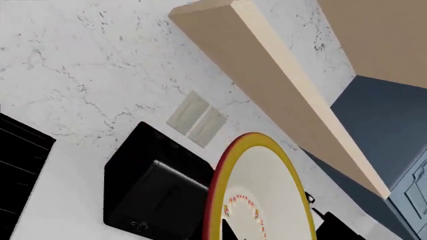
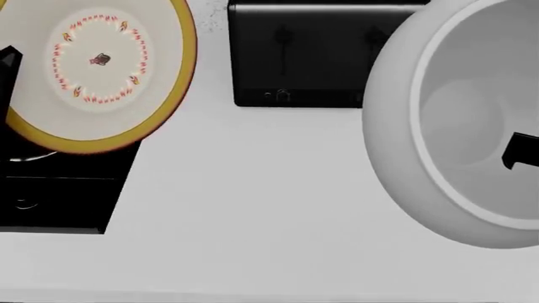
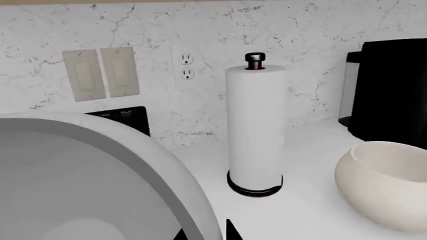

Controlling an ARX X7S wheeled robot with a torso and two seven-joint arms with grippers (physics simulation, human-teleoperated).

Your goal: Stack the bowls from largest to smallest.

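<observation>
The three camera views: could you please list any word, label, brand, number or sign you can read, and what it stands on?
No readable text in any view.
Yellow-rimmed bowl: a small dark centre mark, too blurred to read; the red-dotted ring is pattern only.
Black appliance: small marks low on its front, too small to read.
Light switches and outlet: no lettering visible.

I can read no text, brand, number or label anywhere in my views. The nearest thing to a sign is the decoration inside the shallow white bowl [image 2: 97, 63] at the upper left of my head view: a ring of red dots with a few yellow marks and a small dark motif at its centre, too blurred to make out. The black appliance [image 2: 303, 53] at the top centre carries faint embossed marks and small knobs, none legible.
</observation>
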